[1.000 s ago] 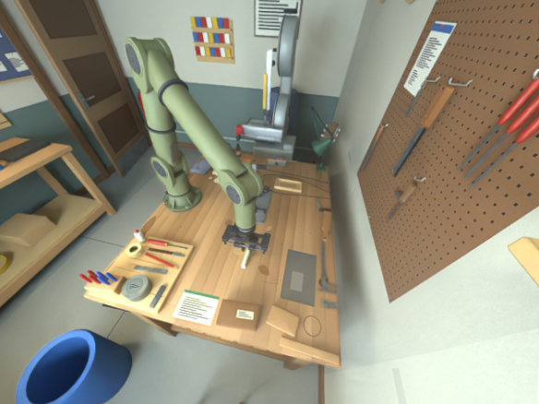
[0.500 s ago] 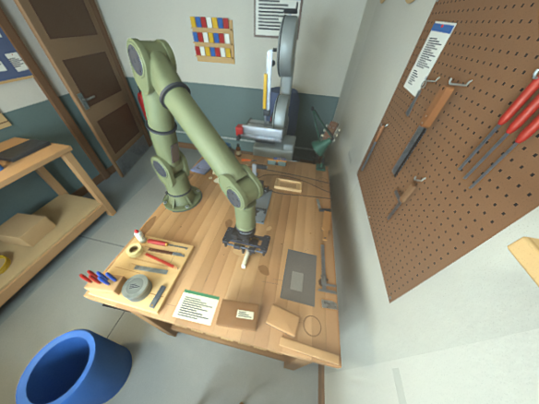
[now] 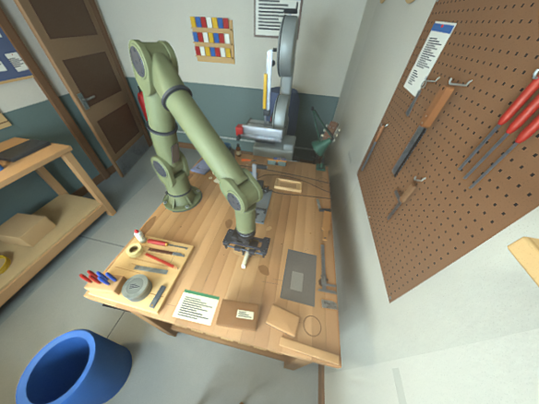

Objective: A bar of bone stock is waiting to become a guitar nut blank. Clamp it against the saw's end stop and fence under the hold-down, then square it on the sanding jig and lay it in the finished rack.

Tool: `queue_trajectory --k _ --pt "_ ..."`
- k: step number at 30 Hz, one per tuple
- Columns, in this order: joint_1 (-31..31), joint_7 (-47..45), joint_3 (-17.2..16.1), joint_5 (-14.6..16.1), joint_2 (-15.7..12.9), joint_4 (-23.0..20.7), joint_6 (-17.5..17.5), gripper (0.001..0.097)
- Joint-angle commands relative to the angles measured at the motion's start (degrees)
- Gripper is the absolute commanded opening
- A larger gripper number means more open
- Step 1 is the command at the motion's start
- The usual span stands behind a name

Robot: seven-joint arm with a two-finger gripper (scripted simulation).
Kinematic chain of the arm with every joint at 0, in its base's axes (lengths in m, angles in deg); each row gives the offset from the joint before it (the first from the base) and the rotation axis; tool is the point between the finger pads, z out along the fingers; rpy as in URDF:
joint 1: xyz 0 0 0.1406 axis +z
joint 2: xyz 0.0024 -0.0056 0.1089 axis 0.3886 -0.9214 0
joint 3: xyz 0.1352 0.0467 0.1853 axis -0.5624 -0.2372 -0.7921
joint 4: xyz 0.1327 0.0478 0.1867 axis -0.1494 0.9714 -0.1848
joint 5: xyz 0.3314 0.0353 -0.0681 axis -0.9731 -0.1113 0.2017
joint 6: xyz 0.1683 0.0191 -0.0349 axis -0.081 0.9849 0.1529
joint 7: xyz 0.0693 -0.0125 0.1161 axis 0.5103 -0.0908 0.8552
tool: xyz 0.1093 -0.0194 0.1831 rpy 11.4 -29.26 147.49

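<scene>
At the middle of the wooden bench, the pale bone bar [image 3: 244, 260] lies on the boards, pointing toward the front edge, and my gripper [image 3: 246, 250] stands straight down over its far end, open around it and not gripping. The saw [image 3: 272, 124] with its tall grey guard stands at the back of the bench. A small wooden rack tray [image 3: 288, 185] lies in front of the saw. A grey sanding pad [image 3: 299, 277] lies flat to the right of the bar. The bar's far end is hidden under my gripper.
A tool tray [image 3: 150, 263] with red-handled tools and a tape roll fills the bench's left front corner. A paper card [image 3: 195, 307], wooden blocks [image 3: 282, 320] and a wire ring lie along the front edge. A blue bin [image 3: 69, 369] stands on the floor.
</scene>
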Motion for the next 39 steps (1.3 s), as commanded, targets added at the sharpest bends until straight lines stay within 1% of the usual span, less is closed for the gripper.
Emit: queue_trajectory --k 1,11,24,39 --pt "0.0 0.0 0.0 0.0 0.1 -0.1 0.0 0.0308" --pt "0.0 0.0 0.0 0.0 0.0 -0.1 0.0 0.0298" --pt "0.0 0.0 0.0 0.0 0.0 -0.1 0.0 0.0048" --pt "0.0 0.0 0.0 0.0 0.2 -0.1 0.2 0.0048"
